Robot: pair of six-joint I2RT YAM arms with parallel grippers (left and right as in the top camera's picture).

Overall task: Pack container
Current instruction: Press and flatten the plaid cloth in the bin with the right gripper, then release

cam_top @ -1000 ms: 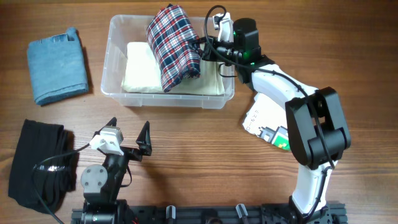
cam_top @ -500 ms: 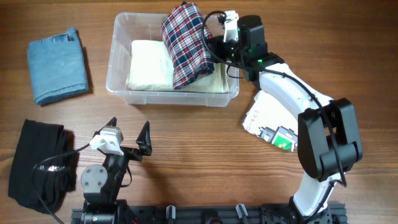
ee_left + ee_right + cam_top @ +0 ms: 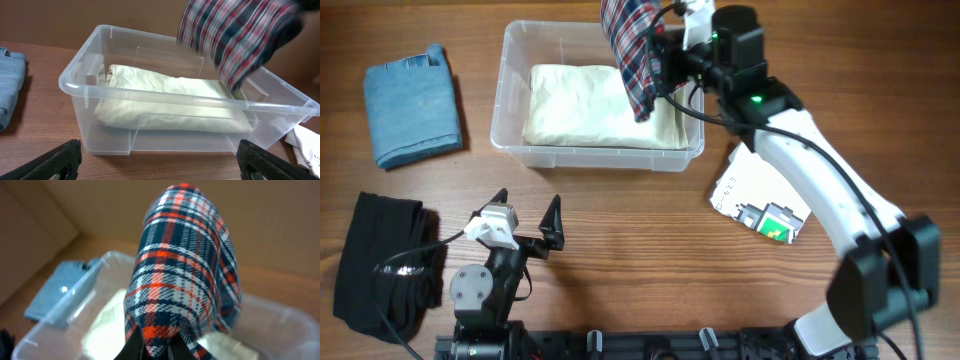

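The right arm stretches out long from the near right, reaching far and left across the desk. Its right pincer [image 3: 658, 58] is clamped on a plaid cloth [image 3: 628, 40], and the wrist view shows the fingers pinched tight on a fold. The cloth hangs over the far right part of the container [image 3: 498, 95]; whether its lower end touches anything, I cannot tell. The container stands on the desk at far centre, a cream folded cloth [image 3: 585, 105] lying flat inside. The left arm sits folded low at near left, its left pincer [image 3: 530, 198] spread wide, facing the container. Blue cloth [image 3: 412, 105] far left, black cloth [image 3: 380, 265] near left, white cloth [image 3: 760, 200] right.
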